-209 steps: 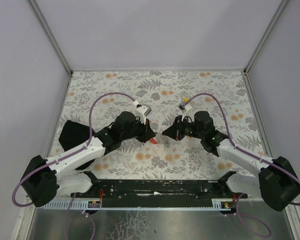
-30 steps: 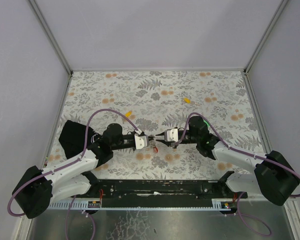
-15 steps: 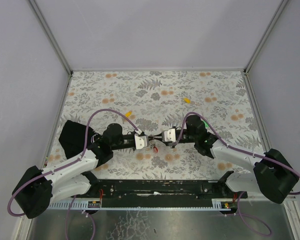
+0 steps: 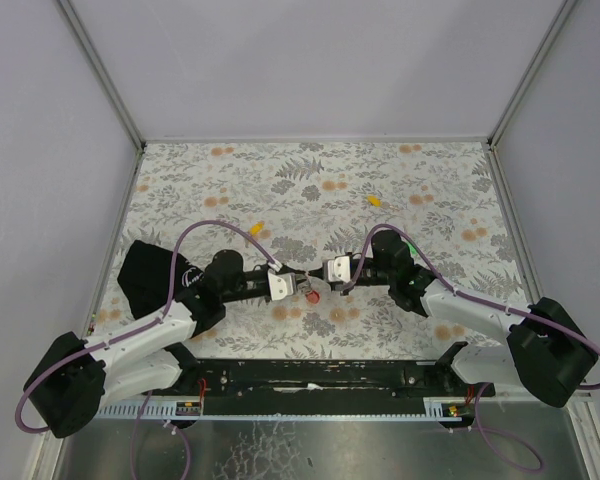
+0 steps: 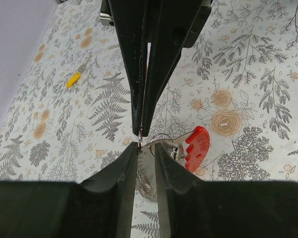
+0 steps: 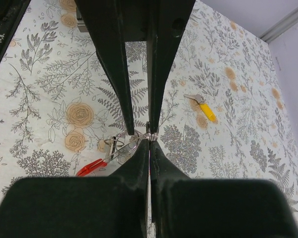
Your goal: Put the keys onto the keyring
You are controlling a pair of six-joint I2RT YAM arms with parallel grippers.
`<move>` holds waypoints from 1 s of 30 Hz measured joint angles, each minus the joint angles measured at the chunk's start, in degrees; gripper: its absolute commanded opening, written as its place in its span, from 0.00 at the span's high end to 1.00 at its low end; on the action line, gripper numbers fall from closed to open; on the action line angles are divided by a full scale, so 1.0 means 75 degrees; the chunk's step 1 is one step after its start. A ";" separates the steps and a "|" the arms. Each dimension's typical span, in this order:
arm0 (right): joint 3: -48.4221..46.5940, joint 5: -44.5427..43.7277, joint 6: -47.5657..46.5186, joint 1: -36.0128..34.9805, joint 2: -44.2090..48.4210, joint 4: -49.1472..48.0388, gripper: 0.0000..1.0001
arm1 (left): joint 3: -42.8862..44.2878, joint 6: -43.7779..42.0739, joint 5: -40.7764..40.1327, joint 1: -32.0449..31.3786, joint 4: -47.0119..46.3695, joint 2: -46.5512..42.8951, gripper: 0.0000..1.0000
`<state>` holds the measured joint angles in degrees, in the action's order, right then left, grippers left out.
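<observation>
Our right claw [image 6: 149, 140] is clamped on the thin wire keyring with a red tab [image 5: 196, 148], held up over mid-bench. Our left claw [image 5: 146, 148] stands slightly parted. The small yellow-capped metal key [image 4: 258, 227] lies nearest it, toward the far edge.

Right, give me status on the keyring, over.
Right gripper shut on keyring. Left gripper slightly open at the ring. Yellow key and second yellow key loose on table, unthreaded. Nothing blocking.
</observation>
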<state>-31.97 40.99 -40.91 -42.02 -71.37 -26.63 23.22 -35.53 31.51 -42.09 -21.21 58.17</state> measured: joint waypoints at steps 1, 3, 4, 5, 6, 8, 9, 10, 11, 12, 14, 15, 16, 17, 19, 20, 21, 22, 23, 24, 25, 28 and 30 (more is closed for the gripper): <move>0.0003 0.0000 0.0047 0.0000 0.0003 -0.0029 1.00 | -0.0041 0.0003 -0.0009 0.0000 -0.0079 -0.0003 0.80; 0.0006 0.0000 0.0114 0.0000 0.0003 -0.0085 1.00 | -0.0102 0.0020 -0.0038 0.0000 -0.0192 -0.0009 0.80; 0.0009 0.0000 0.0131 0.0000 0.0003 -0.0096 1.00 | -0.0117 0.0029 -0.0055 0.0000 -0.0216 -0.0009 0.80; 0.0015 0.0003 0.0152 0.0000 0.0003 -0.0122 1.00 | -0.0122 0.0041 -0.0067 0.0000 -0.0236 -0.0009 0.80; 0.0020 0.0003 0.0178 0.0000 0.0003 -0.0137 1.00 | -0.0131 0.0047 -0.0085 0.0000 -0.0265 -0.0009 0.80; 0.0020 0.0009 0.0224 0.0000 0.0003 -0.0152 1.00 | -0.0160 0.0076 -0.0105 0.0000 -0.0306 -0.0009 0.81; 0.0023 0.0009 0.0236 0.0000 0.0003 -0.0157 1.00 | -0.0175 0.0082 -0.0122 0.0000 -0.0326 -0.0009 0.81; 0.0026 0.0009 0.0254 0.0000 0.0003 -0.0169 1.00 | -0.0189 0.0099 -0.0137 0.0003 -0.0361 -0.0009 0.81; 0.0038 0.0009 0.0262 0.0000 0.0003 -0.0195 1.00 | -0.0201 0.0117 -0.0154 0.0003 -0.0382 -0.0009 0.81; 0.0055 0.0012 0.0271 0.0000 0.0009 -0.0213 1.00 | -0.0221 0.0149 -0.0187 0.0003 -0.0437 -0.0009 0.81; 0.0087 0.0006 0.0297 0.0000 0.0017 -0.0280 1.00 | -0.0256 0.0189 -0.0230 0.0003 -0.0504 -0.0009 0.82; 0.0108 0.0006 0.0312 0.0000 0.0023 -0.0312 1.00 | -0.0286 0.0216 -0.0259 0.0003 -0.0560 -0.0009 0.83; 0.0122 0.0009 0.0321 0.0000 0.0026 -0.0326 1.00 | -0.0303 0.0230 -0.0274 0.0006 -0.0597 -0.0009 0.84; 0.0131 0.0009 0.0329 0.0000 0.0029 -0.0347 1.00 | -0.0315 0.0251 -0.0286 0.0012 -0.0635 -0.0006 0.85; 0.0137 0.0009 0.0350 0.0000 0.0038 -0.0370 1.00 | -0.0323 0.0297 -0.0294 0.0015 -0.0679 -0.0006 0.85; 0.0143 0.0015 0.0376 0.0000 0.0038 -0.0385 1.00 | -0.0323 0.0303 -0.0303 0.0015 -0.0702 -0.0003 0.85; 0.0146 0.0017 0.0396 0.0000 0.0038 -0.0396 1.00 | -0.0323 0.0309 -0.0306 0.0017 -0.0723 0.0003 0.85; 0.0152 0.0020 0.0411 0.0000 0.0038 -0.0411 1.00 | -0.0329 0.0309 -0.0318 0.0017 -0.0761 0.0012 0.86; 0.0160 0.0023 0.0431 0.0000 0.0038 -0.0434 1.00 | -0.0335 0.0312 -0.0318 0.0017 -0.0793 0.0017 0.86; 0.0160 0.0026 0.0458 0.0000 0.0038 -0.0449 1.00 | -0.0338 0.0315 -0.0318 0.0017 -0.0825 0.0020 0.87; 0.0163 0.0026 0.0460 0.0000 0.0038 -0.0463 1.00 | -0.0347 0.0318 -0.0318 0.0017 -0.0863 0.0023 0.87; 0.0181 0.0032 0.0490 0.0000 0.0038 -0.0504 1.00 | -0.0361 0.0329 -0.0315 0.0017 -0.0915 0.0038 0.88; 0.0189 0.0029 0.0498 0.0000 0.0038 -0.0522 1.00 | -0.0364 0.0329 -0.0312 0.0017 -0.0953 0.0067 0.88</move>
<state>-30.55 41.21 -37.17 -42.02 -71.09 -30.55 20.49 -33.06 29.17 -41.95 -28.36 58.67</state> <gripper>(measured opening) 0.011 0.125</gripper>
